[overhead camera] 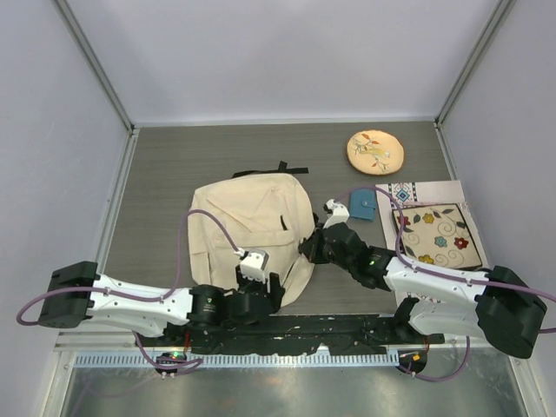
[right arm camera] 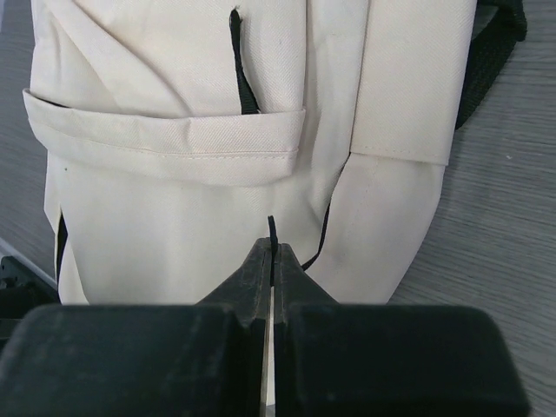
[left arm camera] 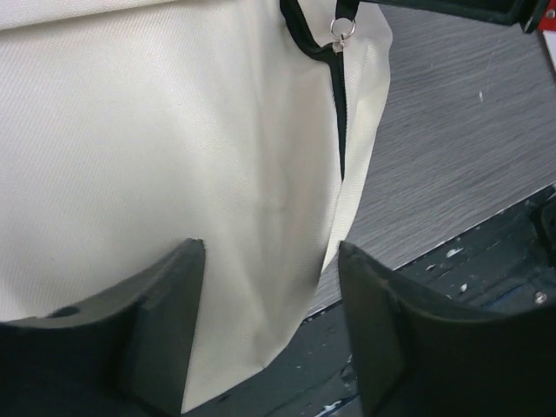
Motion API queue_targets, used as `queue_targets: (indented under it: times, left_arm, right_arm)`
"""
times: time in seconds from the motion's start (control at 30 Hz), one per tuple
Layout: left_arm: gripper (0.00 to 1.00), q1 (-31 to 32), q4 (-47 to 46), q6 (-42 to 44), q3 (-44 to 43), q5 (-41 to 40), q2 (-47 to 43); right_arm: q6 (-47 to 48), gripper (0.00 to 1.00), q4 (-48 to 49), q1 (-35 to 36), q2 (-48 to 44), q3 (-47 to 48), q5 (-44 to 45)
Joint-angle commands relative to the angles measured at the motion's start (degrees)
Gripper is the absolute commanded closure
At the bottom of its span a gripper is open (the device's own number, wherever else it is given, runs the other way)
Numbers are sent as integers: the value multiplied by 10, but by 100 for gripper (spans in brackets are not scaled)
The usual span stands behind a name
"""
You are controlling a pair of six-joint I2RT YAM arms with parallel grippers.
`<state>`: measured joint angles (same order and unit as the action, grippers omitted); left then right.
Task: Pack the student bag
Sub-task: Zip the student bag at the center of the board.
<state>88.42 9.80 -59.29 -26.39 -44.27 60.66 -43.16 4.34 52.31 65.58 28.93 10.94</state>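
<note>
**Opening the bag: right pinch on, left spread**

The right jaws are pressed together, pinching what looks like a thin black tab point(right arm camera: 271, 228) at the right edge of the student bag point(overhead camera: 248, 221). The left jaws stand spread and hold nothing. The bag's near right corner shows between the fingers point(left arm camera: 165, 321), and a zip pull point(left arm camera: 341, 30) hangs just beyond. The bag lies flat in the middle of the desk point(overhead camera: 165, 165), flap pocket point(right arm camera: 165, 143) up, straps at the far end.

Judgement: the step in hand is opening the bag, and packing has apparently not begun. The next move calls for the left jaws to clamp the fabric as a brace while the right jaws draw the tab along.

Unclear:
- whether the zip is parted at all
- the bag's near edge, which lies under the left arm in the top view
- what the small teal item point(overhead camera: 363, 204) right of the bag is
</note>
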Motion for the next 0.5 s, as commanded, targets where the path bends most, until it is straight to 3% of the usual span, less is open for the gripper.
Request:
queue_targets:
  times: [0.0,0.03,0.13,0.47]
  left_arm:
    - [27,-12,15,16,-52,-27,27]
    - [22,-17,10,23,-63,-24,42]
    - [19,-37,-25,52,-83,-6,66]
    - [21,-90,-119,109,-117,62,119]
  right_arm:
    - [15,99,8,10,-39,-5,59]
    - [15,99,4,22,-41,-8,64]
    - [4,99,0,38,-50,-18,76]
    - [-3,99,-11,43,-84,-36,96]
